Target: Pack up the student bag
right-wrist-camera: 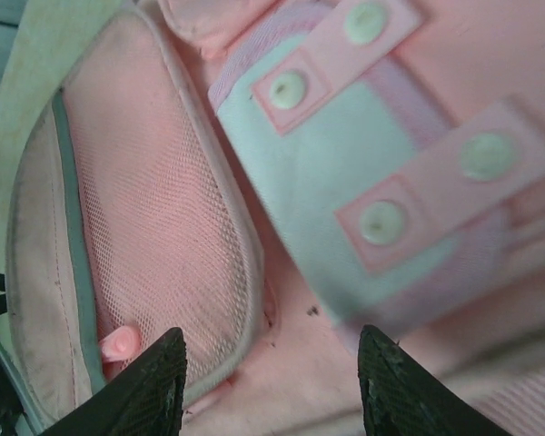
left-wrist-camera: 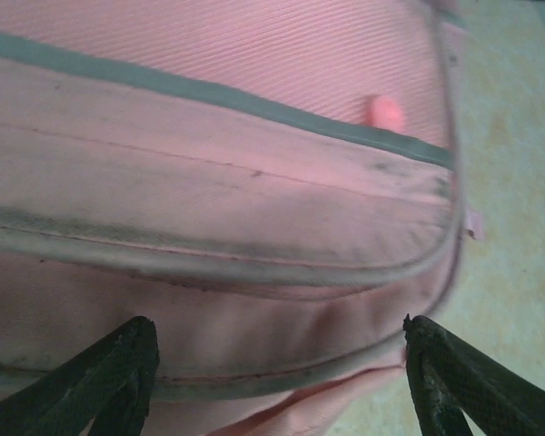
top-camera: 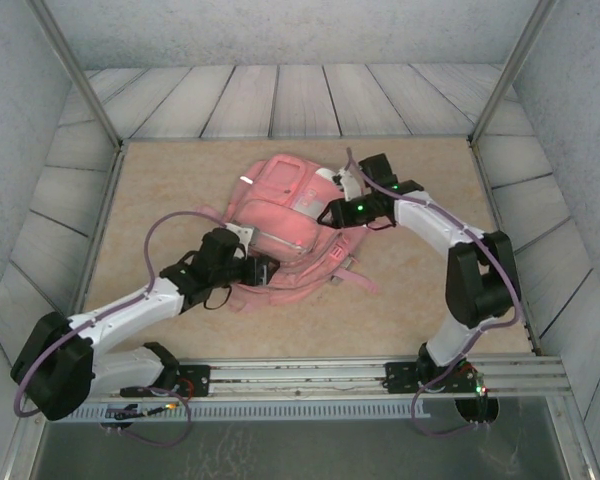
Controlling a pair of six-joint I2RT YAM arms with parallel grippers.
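Observation:
The pink student bag [top-camera: 285, 225] lies flat in the middle of the table, front pockets up. My left gripper [top-camera: 263, 268] is at its near left edge, open, its black fingers [left-wrist-camera: 118, 372] standing either side of a piped seam of the student bag [left-wrist-camera: 254, 182] with nothing gripped. My right gripper [top-camera: 330, 212] is at the bag's right side, open, hovering above the student bag [right-wrist-camera: 282, 363] between a mesh front pocket [right-wrist-camera: 154, 227] and a pale patch with snap buttons [right-wrist-camera: 345, 173]. A pink zip pull [left-wrist-camera: 383, 111] sits on a grey zip.
The beige table top [top-camera: 430, 310] shows around the bag, with grey plank walls on three sides. Pink straps [top-camera: 345, 278] trail from the bag toward the near right. A metal rail [top-camera: 310, 375] runs along the near edge by the arm bases.

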